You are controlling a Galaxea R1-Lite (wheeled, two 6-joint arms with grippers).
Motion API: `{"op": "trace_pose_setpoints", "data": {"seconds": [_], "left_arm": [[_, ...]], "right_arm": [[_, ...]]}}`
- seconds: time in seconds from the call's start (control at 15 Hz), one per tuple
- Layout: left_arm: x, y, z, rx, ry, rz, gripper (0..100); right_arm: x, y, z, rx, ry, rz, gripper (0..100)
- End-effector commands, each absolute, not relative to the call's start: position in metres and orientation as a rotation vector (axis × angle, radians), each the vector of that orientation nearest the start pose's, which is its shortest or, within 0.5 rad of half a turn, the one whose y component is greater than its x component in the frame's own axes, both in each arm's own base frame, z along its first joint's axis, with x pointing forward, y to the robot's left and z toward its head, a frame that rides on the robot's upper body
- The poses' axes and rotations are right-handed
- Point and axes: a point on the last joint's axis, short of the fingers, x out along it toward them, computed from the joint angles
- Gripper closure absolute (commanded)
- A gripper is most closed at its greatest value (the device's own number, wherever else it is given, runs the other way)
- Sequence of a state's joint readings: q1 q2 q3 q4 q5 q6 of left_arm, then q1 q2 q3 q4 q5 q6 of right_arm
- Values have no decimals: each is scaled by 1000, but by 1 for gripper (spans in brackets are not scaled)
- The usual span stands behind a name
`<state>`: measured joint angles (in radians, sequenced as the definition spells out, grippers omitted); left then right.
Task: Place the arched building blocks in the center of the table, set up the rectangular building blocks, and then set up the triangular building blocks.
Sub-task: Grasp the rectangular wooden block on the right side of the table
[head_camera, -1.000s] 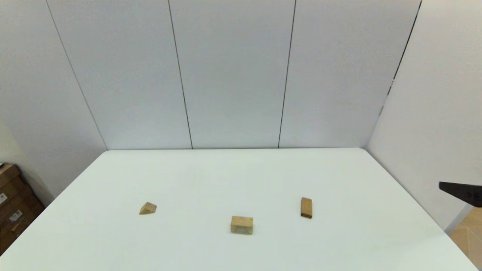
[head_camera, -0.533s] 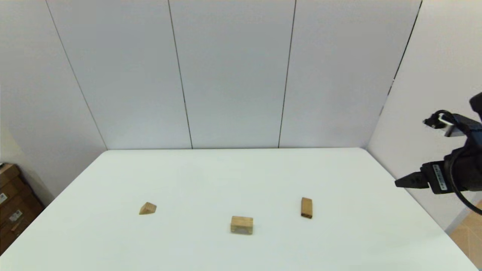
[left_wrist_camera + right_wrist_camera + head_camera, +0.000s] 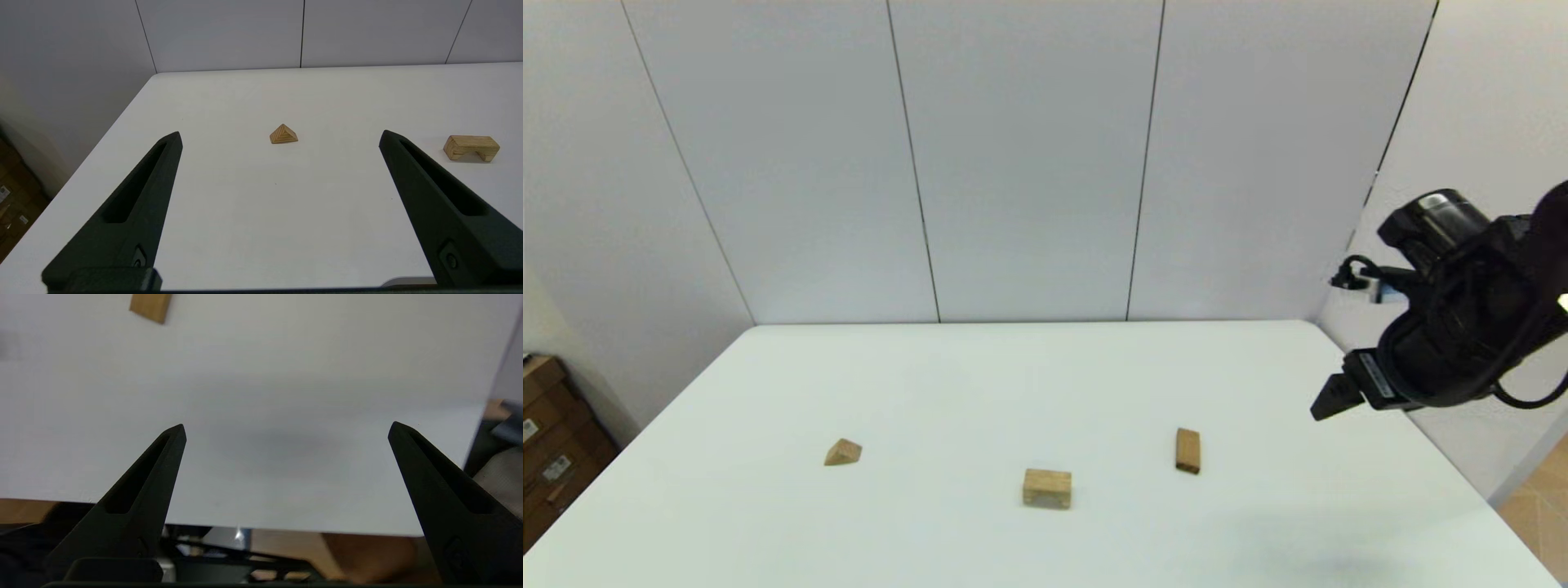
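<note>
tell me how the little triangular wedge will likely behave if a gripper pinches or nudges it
The triangular block looks like solid layered wood, so probably rigid and light. It rests on a flat face on the table, so it should slide rather than roll. Its sloped sides may let fingers slip upward; gripping the flat triangular ends seems safer.

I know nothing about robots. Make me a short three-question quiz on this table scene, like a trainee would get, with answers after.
1. True or false: the right gripper holds a block.
2. Which block lies nearest the robot's left side in the head view? A) the arched block B) the triangular block C) the rectangular block
3. Fill in: all three blocks rest apart from each other on the white ____.

Key
1. False: its fingers are spread wide with nothing between them, above the table near its right edge.
2. B.
3. table. The left gripper is also open, held well above the table, facing the triangular block.
</note>
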<state>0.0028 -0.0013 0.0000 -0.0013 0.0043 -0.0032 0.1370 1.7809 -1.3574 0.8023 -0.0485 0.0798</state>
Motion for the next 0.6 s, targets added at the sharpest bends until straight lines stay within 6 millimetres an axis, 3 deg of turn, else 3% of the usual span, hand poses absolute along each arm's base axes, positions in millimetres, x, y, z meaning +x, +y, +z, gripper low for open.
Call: {"op": "trace_pose_setpoints", "data": {"seconds": [0.07,0.2,0.6], "left_arm": [[-23,0,75,-5,0,8,0],[-23,0,76,-3,-2,8,0],[-23,0,76,-3,-2,8,0]], "right_arm": [[306,80,177,23,1332,-60,0],[312,103,168,85,1399,-128,0],[338,129,145,253,1456,-319,0]]}}
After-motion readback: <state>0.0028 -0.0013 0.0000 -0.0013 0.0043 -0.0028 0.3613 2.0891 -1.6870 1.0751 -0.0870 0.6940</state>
